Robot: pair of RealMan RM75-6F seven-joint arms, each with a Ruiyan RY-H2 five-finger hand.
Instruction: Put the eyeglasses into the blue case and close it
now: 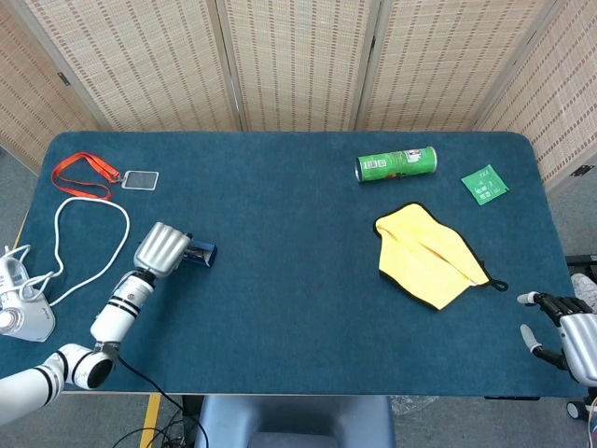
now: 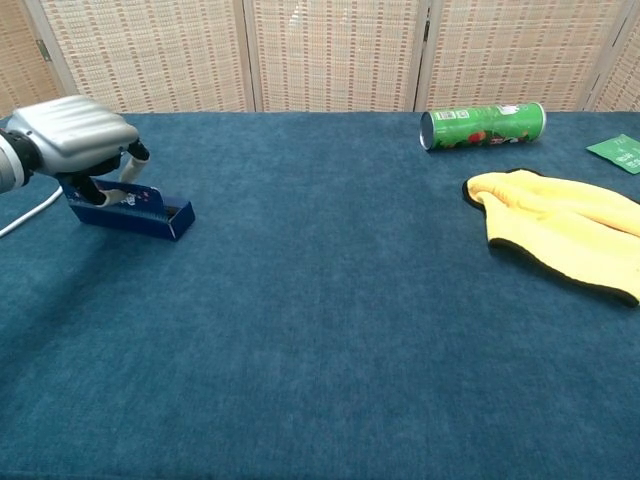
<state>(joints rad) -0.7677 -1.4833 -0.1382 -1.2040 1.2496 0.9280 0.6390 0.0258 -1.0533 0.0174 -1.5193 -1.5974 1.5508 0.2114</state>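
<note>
I observe my left hand [image 2: 78, 140] gripping the blue case [image 2: 140, 210], lid raised on the desk [image 1: 298, 271], while my right hand [image 1: 560, 327] rests empty, fingers apart.

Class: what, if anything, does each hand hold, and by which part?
The left hand grips the blue case at its near end, seemingly by the lid. The right hand holds nothing.

The table [image 1: 298, 280] is covered in matt blue cloth with a fine, felt-like nap. The left hand [image 1: 163, 246] has a smooth silver shell (ribbed, with a dull metallic sheen) and dark fingers. The blue case [image 2: 140, 208] looks like stiff matt card. The green can [image 1: 395, 163] is glossy, the yellow cloth [image 1: 427, 255] soft and fleecy, the screens [image 1: 298, 56] woven cane.
</note>
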